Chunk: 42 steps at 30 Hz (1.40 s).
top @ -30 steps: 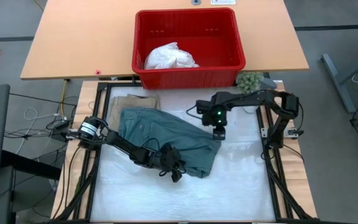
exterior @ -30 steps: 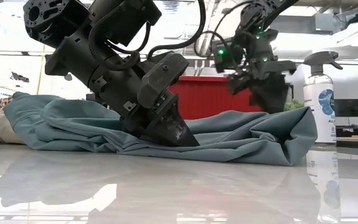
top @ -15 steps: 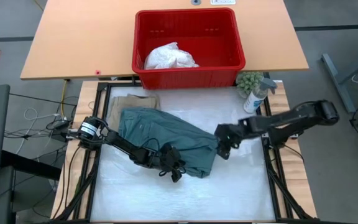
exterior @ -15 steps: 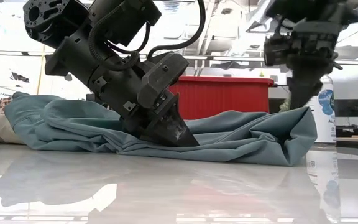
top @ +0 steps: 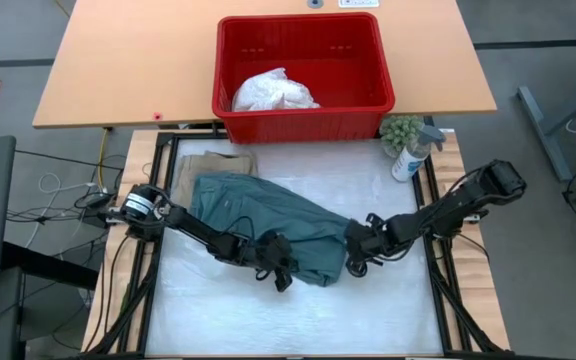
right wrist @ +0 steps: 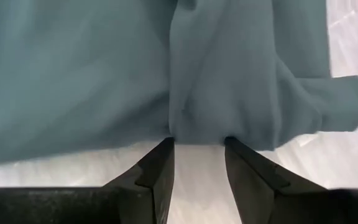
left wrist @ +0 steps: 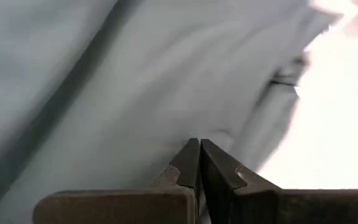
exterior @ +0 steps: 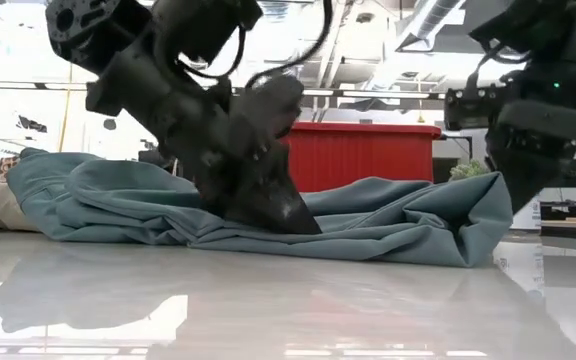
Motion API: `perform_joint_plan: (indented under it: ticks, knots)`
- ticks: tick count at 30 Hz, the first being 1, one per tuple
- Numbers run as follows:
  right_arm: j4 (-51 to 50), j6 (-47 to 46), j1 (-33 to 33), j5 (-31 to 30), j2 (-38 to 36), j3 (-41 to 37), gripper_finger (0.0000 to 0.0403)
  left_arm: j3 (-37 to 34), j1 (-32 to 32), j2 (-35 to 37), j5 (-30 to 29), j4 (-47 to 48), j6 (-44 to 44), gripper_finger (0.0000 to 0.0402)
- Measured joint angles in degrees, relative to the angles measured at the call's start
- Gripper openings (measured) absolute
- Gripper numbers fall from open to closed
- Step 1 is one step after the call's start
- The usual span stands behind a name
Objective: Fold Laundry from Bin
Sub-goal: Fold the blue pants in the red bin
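My left gripper (top: 284, 277) is pressed together on the teal garment (top: 268, 220), which lies on the table (top: 388, 310). My right gripper (right wrist: 199, 146) is spread, tips at its edge. White laundry (top: 273, 92) sits in the bin (top: 303, 120).

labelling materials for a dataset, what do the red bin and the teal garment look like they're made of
Red bin: apparently molded plastic, shown by its glossy, uniform color, rigid walls and vent slots. Teal garment: soft woven cloth, matte, probably cotton or a blend; it creases, drapes and bunches in soft folds.

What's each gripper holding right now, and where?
Left gripper: shut, pressed on the teal garment; any pinch can't be told. Right gripper: open at its edge.
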State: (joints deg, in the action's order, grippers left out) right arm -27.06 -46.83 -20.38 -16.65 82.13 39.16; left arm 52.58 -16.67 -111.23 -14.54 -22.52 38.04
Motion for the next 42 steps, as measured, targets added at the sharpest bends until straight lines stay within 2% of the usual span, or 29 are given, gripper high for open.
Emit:
perform_joint_plan:
  ticks: [7, 9, 11, 14, 18, 21, 29, 33, 36, 42]
  knots:
    - [2.48, -1.55, -0.25, -0.09, 3.63, 0.02, 0.0166, 0.1, 0.94, 8.32, -0.41, 3.99, -0.7, 0.0]
    - [3.63, -1.41, -0.24, -0.25, 4.31, 0.09, 0.0166, 0.05, 1.36, 10.1, -0.85, -0.53, -1.19, 0.0]
    - [3.92, -1.38, -0.24, -0.35, 4.39, 0.11, 0.0166, 0.26, 1.42, 10.49, -0.83, -8.54, -5.56, 0.0]
    - [4.0, -1.4, -0.24, -0.33, 4.09, 0.09, 0.0166, 0.35, 1.4, 7.78, -0.43, -17.89, -12.37, 0.0]
    - [3.96, -1.35, -0.24, -0.21, 4.0, 0.13, 0.0166, 0.69, 3.01, 0.76, 5.68, -24.07, -10.59, 0.0]
    - [4.52, -1.35, -0.22, -0.09, 4.06, 0.15, 0.0166, 4.15, 3.66, -4.49, 10.06, -27.3, -9.96, 0.0]
    - [5.35, -1.4, -0.11, 0.05, 4.11, 0.2, 0.0166, 20.0, 3.41, -13.73, 15.61, -18.35, -16.24, 0.0]
    - [4.95, -1.57, -0.11, 0.05, 4.11, 0.21, 0.0166, 25.3, 2.13, -16.03, 15.52, -11.99, -21.02, 0.0]
    - [4.81, -1.57, -0.11, 0.05, 4.11, 0.2, 0.0166, 26.73, 1.58, -16.38, 13.2, -6.1, -23.06, 0.0]
    - [4.87, -1.66, -0.15, 0.05, 4.11, 0.2, 0.0166, 26.73, 1.29, -16.4, 2.71, 0.08, -25.21, 0.0]
